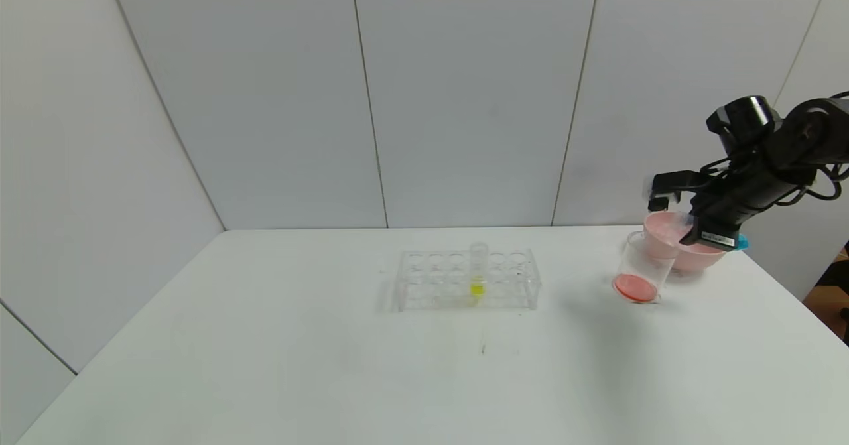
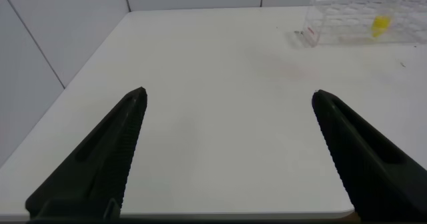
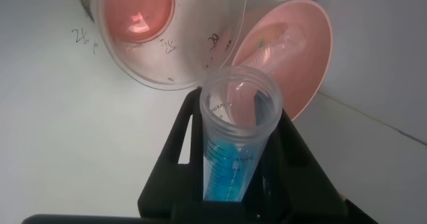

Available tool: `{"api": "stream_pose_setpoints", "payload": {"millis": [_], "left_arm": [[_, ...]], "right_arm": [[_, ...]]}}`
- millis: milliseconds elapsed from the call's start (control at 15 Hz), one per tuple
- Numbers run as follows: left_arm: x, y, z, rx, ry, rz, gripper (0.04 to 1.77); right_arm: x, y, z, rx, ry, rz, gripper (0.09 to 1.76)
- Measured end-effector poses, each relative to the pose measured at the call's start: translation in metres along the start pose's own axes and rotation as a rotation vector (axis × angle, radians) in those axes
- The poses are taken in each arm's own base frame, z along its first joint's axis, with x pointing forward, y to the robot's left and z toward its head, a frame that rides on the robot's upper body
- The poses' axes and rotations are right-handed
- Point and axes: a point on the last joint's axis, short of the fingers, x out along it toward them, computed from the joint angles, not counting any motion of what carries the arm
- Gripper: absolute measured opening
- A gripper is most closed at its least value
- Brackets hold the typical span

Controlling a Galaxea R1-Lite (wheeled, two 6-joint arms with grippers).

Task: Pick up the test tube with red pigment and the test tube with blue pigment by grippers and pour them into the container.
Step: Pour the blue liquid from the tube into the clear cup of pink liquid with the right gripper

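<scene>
Left gripper (image 2: 227, 151): parked over near-left table (image 1: 265, 365), fingers spread, empty. Right gripper (image 1: 713, 233) clenched on test tube with blue pigment (image 3: 233, 157), held above container (image 1: 640, 276) at far right, mouth toward it, apparently for pouring. Container already holds red liquid; pink bowl (image 1: 696, 256) just behind.

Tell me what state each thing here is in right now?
Slim clear tube of blue liquid: clamped in right gripper, mouth near beaker, blue still inside.
Clear glass beaker: upright, red liquid at bottom.
Pink bowl: upright behind beaker.
Clear tube rack: holds one yellow-liquid tube.
Left gripper: open, holding nothing.
</scene>
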Motion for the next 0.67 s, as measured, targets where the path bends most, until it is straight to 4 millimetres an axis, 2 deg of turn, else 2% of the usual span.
{"api": "stream_pose_setpoints", "payload": {"millis": [667], "left_arm": [[0.0,0.0,0.0,0.0,0.0,0.0,1.76]], "right_arm": [[0.009,0.008,0.018,-0.071,0.113,-0.044,0.55]]}}
